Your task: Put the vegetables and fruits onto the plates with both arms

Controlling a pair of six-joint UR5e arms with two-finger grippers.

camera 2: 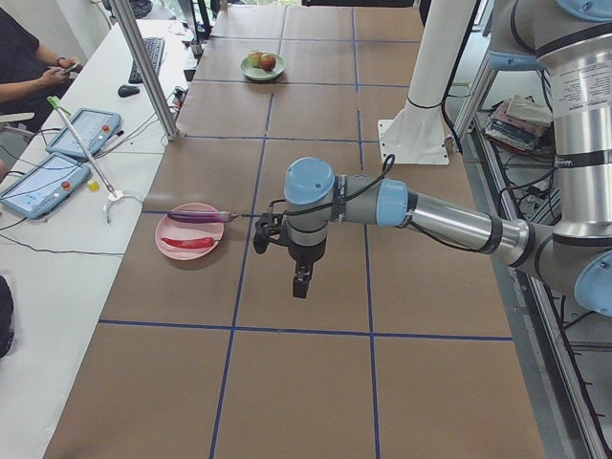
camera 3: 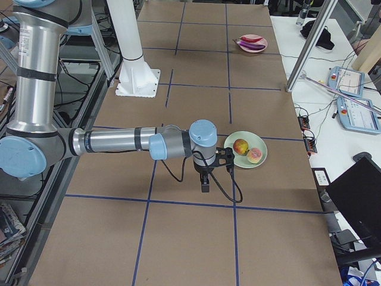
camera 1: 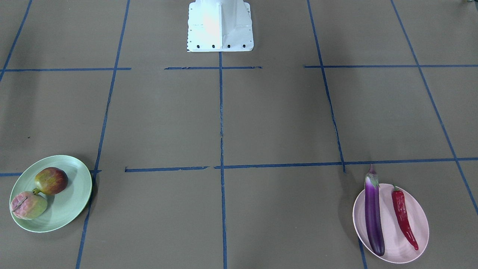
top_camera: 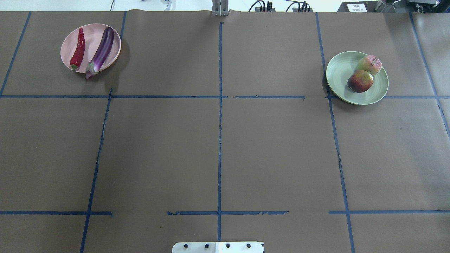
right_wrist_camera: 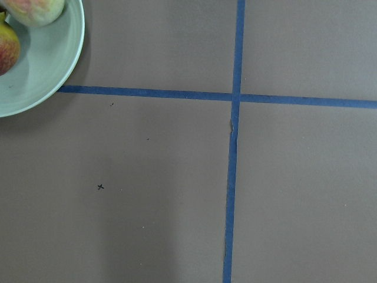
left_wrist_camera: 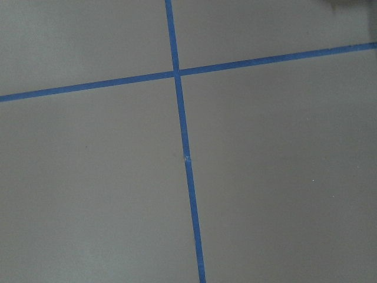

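Both grips unclear: left hand [camera 2: 300, 287] near, not touching, the pink plate [camera 2: 169, 230]; right hand [camera 3: 205, 186] high up, away from the green plate [camera 3: 240, 162].

Mint plate [right_wrist_camera: 54, 66] half off-frame.

Your left wrist camera looks onto the brown paper table cover [left_wrist_camera: 283, 177] with two strips of blue tape on it. The long strip [left_wrist_camera: 191, 194] runs from the far edge to the near edge, leaning a little to the right as it comes nearer. The cross strip [left_wrist_camera: 277, 58] runs left to right, tilted so its right end lies farther. They meet at a crossing [left_wrist_camera: 177, 73] just left of centre. The long strip has a small pale nick [left_wrist_camera: 187, 158]. A dark blur [left_wrist_camera: 353, 3] sits in the far right corner, too unclear to identify.
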